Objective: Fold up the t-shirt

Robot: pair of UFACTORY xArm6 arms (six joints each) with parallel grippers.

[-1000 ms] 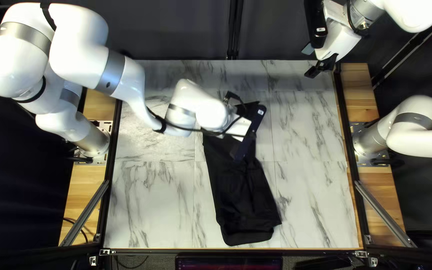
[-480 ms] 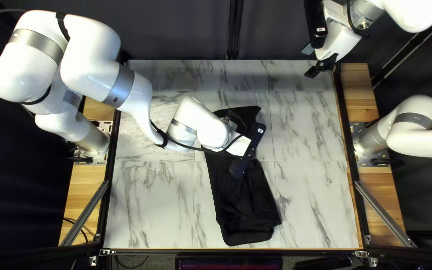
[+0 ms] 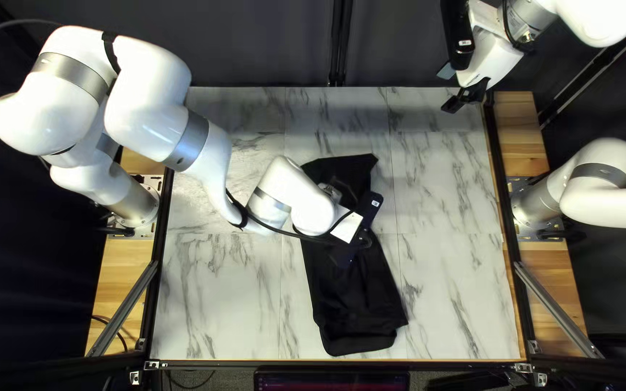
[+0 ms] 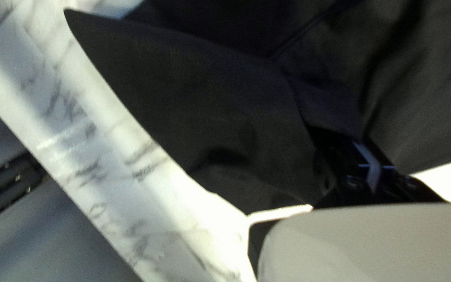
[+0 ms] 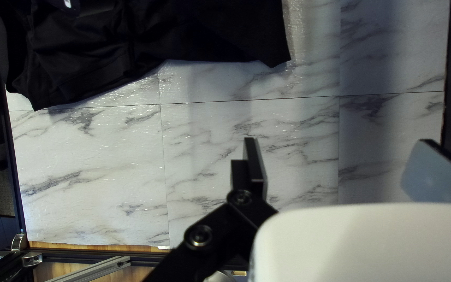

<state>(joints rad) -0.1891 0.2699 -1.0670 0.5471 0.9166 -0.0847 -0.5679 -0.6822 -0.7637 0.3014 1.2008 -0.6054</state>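
Where my left tool point(image 3: 346, 227) hangs, black t-shirt point(image 3: 355, 308) beneath it

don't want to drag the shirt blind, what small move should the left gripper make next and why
I'd probably raise my left gripper just slightly and look again. It is over the middle of the dark t-shirt, and in its wrist view cloth hides its tip, so whether it holds any can't be told; a small lift should show that.
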